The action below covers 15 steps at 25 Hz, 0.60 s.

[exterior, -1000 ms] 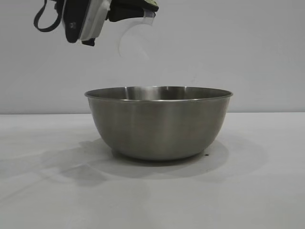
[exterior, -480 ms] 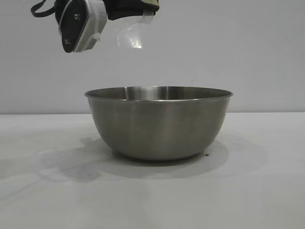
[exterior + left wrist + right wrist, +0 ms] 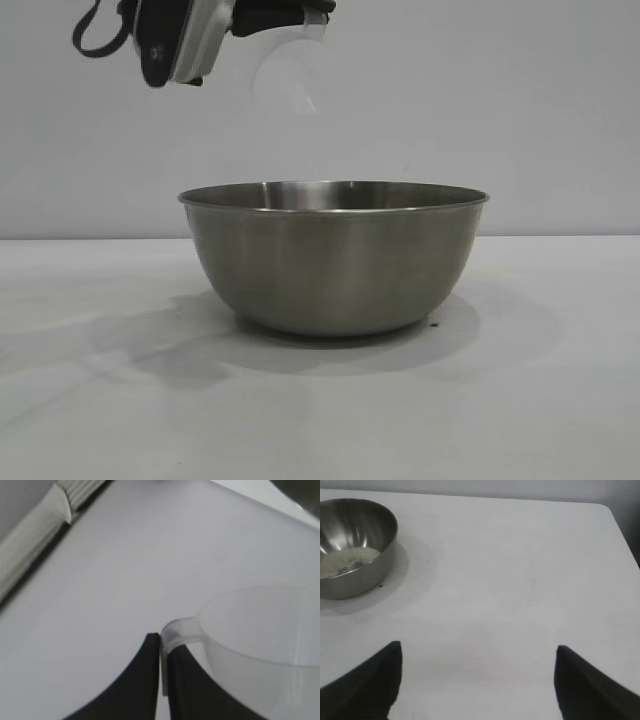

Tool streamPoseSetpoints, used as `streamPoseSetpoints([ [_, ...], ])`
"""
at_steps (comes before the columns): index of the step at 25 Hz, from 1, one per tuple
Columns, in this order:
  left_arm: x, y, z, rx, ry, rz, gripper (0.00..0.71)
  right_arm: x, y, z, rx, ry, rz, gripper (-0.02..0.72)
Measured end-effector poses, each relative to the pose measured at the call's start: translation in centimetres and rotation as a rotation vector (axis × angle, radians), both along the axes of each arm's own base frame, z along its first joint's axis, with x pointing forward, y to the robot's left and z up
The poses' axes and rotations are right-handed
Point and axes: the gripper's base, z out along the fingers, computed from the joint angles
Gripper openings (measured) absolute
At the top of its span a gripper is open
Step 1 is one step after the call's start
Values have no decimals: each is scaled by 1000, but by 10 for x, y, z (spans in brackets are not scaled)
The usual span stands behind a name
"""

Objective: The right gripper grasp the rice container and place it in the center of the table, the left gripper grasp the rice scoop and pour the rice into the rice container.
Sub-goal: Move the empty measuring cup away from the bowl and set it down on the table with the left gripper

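Rice [image 3: 347,560] is already lying in a pale heap on the floor of the bowl [image 3: 333,258], so I judge the pouring step is at its end. Going from the left: my left gripper [image 3: 161,665] is hanging high above the bowl's left side, its fingers [image 3: 142,680] pressed together on the thin handle of the scoop [image 3: 260,645], which I am holding tipped in the air; it looks empty, though its bottom is out of sight. Below, the bowl is sitting on the table [image 3: 100,420], around the middle. Further right, my right gripper [image 3: 477,680] is idling with its fingers spread wide, well apart from the bowl. Next I am expecting to carry the scoop clear of the rim and set it down gently.
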Motion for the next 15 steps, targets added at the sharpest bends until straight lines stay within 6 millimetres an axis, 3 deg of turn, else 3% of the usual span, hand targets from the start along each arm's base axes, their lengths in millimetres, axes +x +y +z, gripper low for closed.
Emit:
streamPoseSetpoints([
  [8, 18, 20, 9, -719, 535, 213, 0, 0, 0, 0, 0, 0, 0, 589],
  [15, 29, 43, 6, -1205, 771, 395, 0, 0, 0, 0, 0, 0, 0, 589],
])
